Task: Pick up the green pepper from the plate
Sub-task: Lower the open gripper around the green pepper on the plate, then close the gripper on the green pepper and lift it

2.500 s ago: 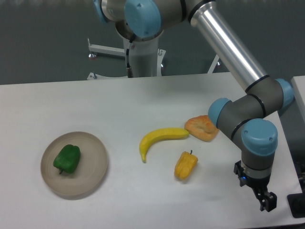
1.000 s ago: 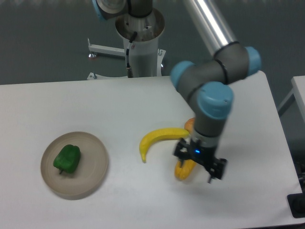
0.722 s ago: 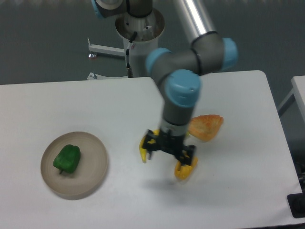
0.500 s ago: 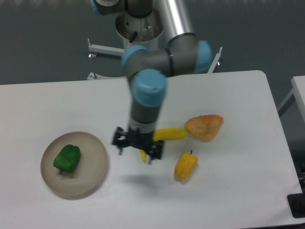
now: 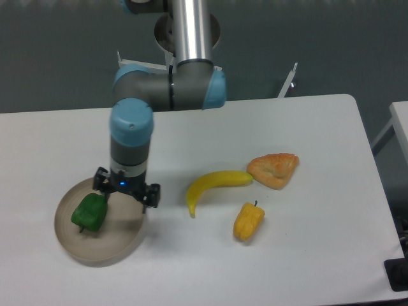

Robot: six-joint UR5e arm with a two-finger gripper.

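The pepper (image 5: 90, 212) lies on the left half of the plate (image 5: 121, 245), glossy green, with its stem end pointing down toward the near rim. The plate sits at the near left of the table (image 5: 191, 134).

The claw (image 5: 125, 192) hangs over the plate's upper right part, just to the right of the pepper and a little above it. Its two fingers are spread wide, one (image 5: 100, 183) close above the pepper's upper right shoulder, the other out past the plate's right edge. Nothing sits between them. From here I cannot tell whether the near finger touches the pepper or only passes in front of it; the two overlap at the pepper's top edge. The claw casts a dark shadow on the plate to the right of the pepper.

The arm (image 5: 131, 137) drops straight down from a grey elbow with blue caps, and it covers the far rim of the plate. The arm's upper section runs out of the top of the picture.

Well to the right lie a banana (image 5: 213, 187), a yellow pepper (image 5: 248, 221) below it, and a piece of bread (image 5: 274, 169) touching the banana's right tip. A dark thing at the lower right corner is cut off and I cannot make it out.
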